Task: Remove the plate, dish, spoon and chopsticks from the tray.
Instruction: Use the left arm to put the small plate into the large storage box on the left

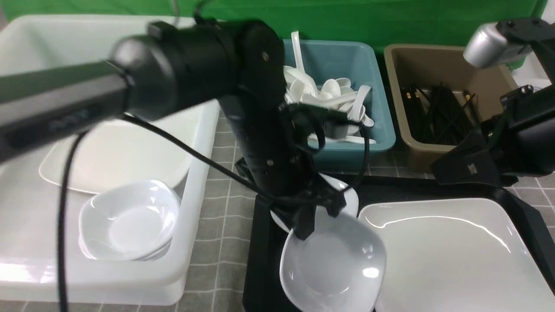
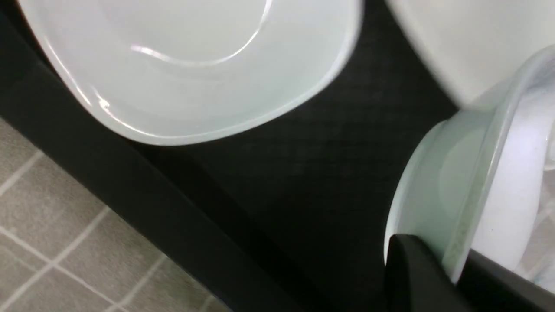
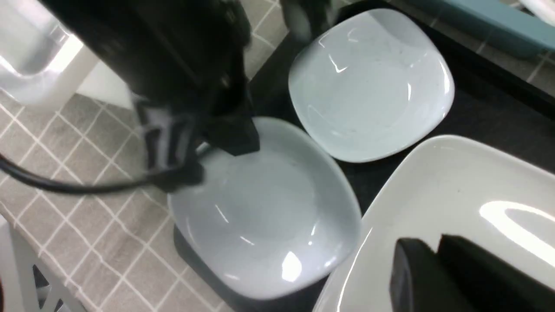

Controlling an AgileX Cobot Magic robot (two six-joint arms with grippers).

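The dish (image 1: 336, 264) hangs over the left part of the black tray (image 1: 260, 260), and the left gripper (image 1: 318, 216) is clamped on its far rim; in the left wrist view the rim passes between the two dark fingers (image 2: 412, 277). The dish is lifted and tilted. A second dish (image 1: 347, 195) lies just behind it on the tray. The large plate (image 1: 451, 251) fills the right part of the tray. The right gripper (image 3: 433, 264) is above the plate (its fingers are close together, but a grip is not clear). Beyond the tray stand a teal tub (image 1: 377, 86) with white spoons (image 1: 329, 93) and a brown tub (image 1: 490, 73) with black chopsticks (image 1: 438, 112).
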